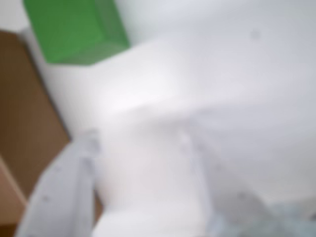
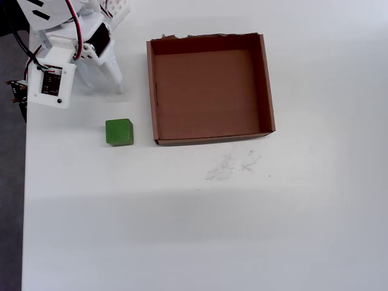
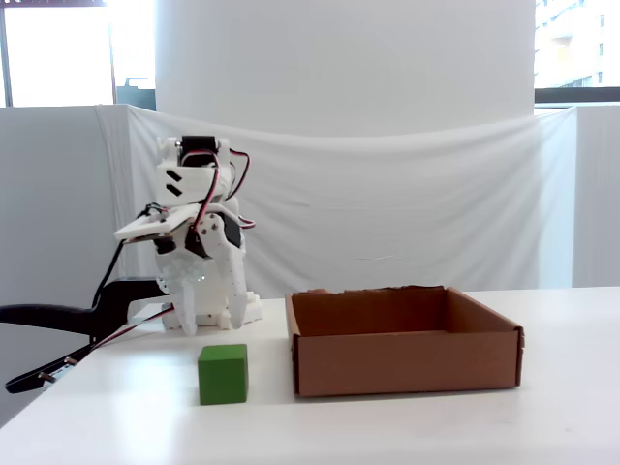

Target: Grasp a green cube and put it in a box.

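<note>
The green cube (image 2: pixel 119 131) sits on the white table just left of the box's near-left corner. It also shows in the fixed view (image 3: pixel 223 373) and, blurred, at the top left of the wrist view (image 1: pixel 74 29). The box (image 2: pixel 209 88) is a shallow brown cardboard tray, empty, with a ragged far edge; it shows in the fixed view (image 3: pixel 402 339) and at the left edge of the wrist view (image 1: pixel 24 113). My gripper (image 2: pixel 109 80) hangs fingers down behind the cube, apart from it, open and empty (image 3: pixel 213 325) (image 1: pixel 138 140).
The arm's base and cables (image 2: pixel 45 73) stand at the table's far left corner, by the table's left edge (image 2: pixel 24 182). A white cloth backdrop (image 3: pixel 387 194) hangs behind the table. Faint scuff marks (image 2: pixel 233 165) lie in front of the box.
</note>
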Robot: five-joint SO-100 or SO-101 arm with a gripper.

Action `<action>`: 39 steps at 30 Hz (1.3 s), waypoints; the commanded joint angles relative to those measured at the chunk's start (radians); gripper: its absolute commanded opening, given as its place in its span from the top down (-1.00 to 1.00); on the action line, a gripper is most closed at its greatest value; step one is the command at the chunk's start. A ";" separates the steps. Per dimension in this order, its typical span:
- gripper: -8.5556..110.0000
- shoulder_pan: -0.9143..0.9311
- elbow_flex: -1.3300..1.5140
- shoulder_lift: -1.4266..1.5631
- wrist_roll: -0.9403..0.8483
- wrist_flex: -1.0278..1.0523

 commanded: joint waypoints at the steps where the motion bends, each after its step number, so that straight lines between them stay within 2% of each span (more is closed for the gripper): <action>1: 0.49 -0.006 -0.006 0.006 0.034 -0.003; 39: 0.47 -0.008 -0.005 0.006 0.034 -0.005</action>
